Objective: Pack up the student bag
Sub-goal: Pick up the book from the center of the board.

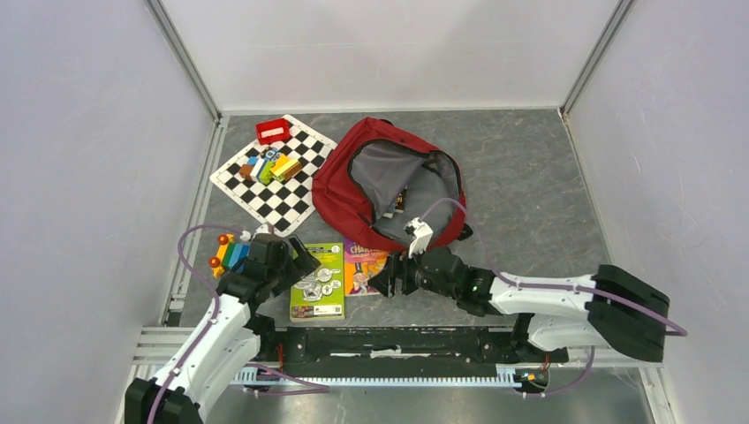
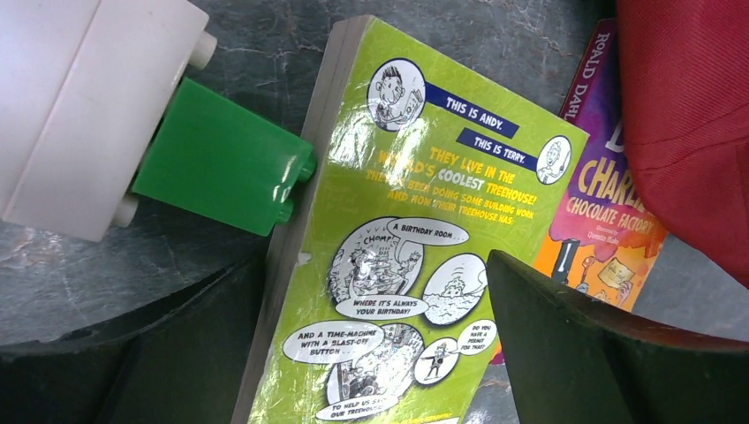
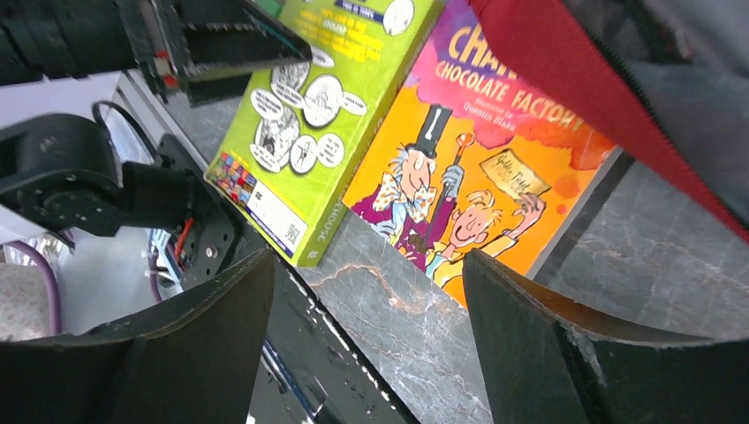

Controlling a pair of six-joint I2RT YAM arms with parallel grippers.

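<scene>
Student bag (image 1: 353, 172) lies open mid surface (image 1: 530, 177), just beyond right gripper (image 1: 387, 276), red edge overlapping orange book (image 1: 364, 268). Right gripper released, empty. Left gripper (image 1: 303, 262) released above green book (image 1: 320, 281).

Bright, even light, faint soft shadows, white glare on the green book (image 2: 397, 238) (glossy cover).
</scene>
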